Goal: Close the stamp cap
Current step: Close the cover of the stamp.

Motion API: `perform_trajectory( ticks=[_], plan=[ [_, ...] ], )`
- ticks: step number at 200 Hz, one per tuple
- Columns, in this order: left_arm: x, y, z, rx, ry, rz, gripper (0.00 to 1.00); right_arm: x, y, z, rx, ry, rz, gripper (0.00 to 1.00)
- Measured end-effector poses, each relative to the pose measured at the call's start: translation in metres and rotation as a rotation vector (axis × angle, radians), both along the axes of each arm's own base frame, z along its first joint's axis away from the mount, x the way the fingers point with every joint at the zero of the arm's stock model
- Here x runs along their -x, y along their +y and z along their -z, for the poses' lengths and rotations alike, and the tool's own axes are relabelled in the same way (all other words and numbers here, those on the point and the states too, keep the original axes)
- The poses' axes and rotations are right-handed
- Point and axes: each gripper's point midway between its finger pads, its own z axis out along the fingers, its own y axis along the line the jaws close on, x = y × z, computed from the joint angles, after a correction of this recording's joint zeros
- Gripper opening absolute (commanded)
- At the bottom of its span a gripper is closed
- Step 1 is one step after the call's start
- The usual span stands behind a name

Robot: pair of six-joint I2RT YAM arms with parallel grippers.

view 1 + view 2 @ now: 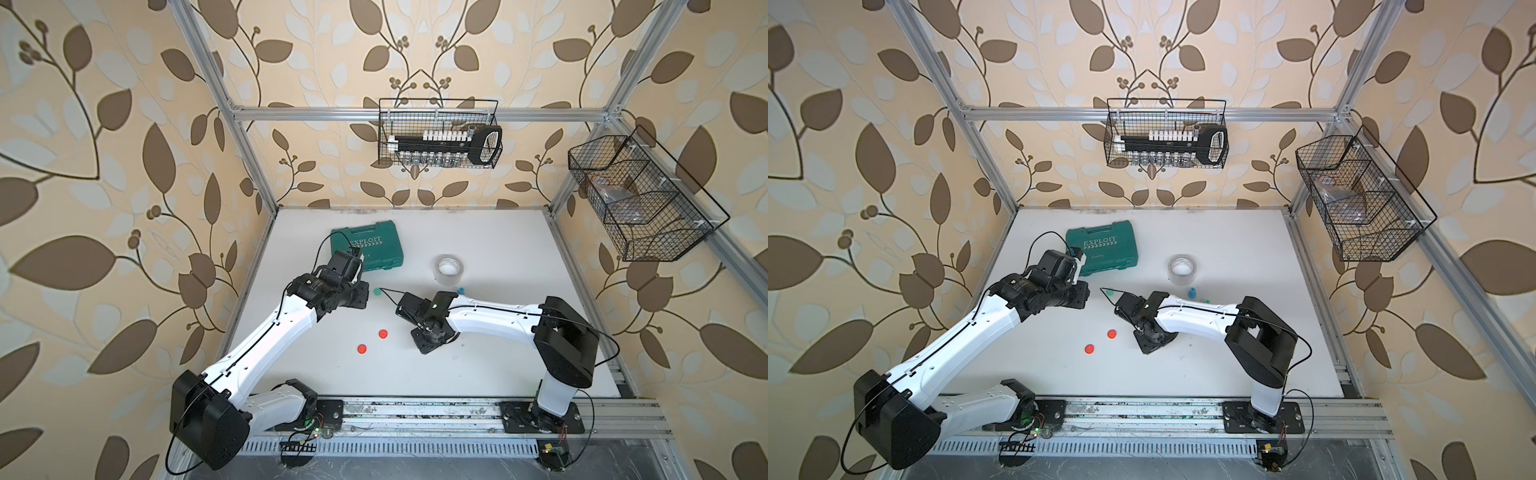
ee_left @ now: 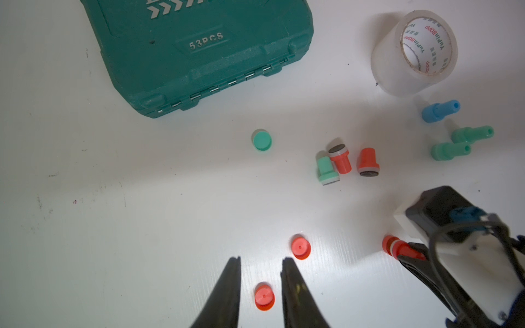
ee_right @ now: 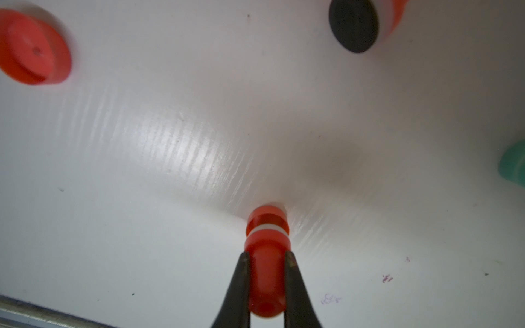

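Red stamp (image 3: 267, 235) tight in right claw (image 3: 267, 253); left claw (image 2: 261, 258) agape near red cap (image 2: 264, 296).

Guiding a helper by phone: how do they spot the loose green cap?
Find the green tool case at the table's back. Off its near edge lies the green cap, alone. The other loose caps are red, and the green stamps have stems.

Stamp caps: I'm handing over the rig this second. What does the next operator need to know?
Right pincer: shut on an orange plastic stamp.
Left pincer: open, empty, lined up with a loose round orange cap on the white table.
Done: the held stamp looks capped.
Left: two orange stamps and a green stamp lie uncapped; a second orange cap and a green cap lie loose.
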Motion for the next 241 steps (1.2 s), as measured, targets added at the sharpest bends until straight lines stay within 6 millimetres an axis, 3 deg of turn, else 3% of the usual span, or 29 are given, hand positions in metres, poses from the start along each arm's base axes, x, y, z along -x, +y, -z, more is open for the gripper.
perform_trajectory(
  ticks=[241],
  plan=[
    [0.0,0.0,0.002,-0.002,0.006,0.0,0.28,-0.002,0.013,0.005,-0.095,-0.027,0.014,0.0]
  ],
)
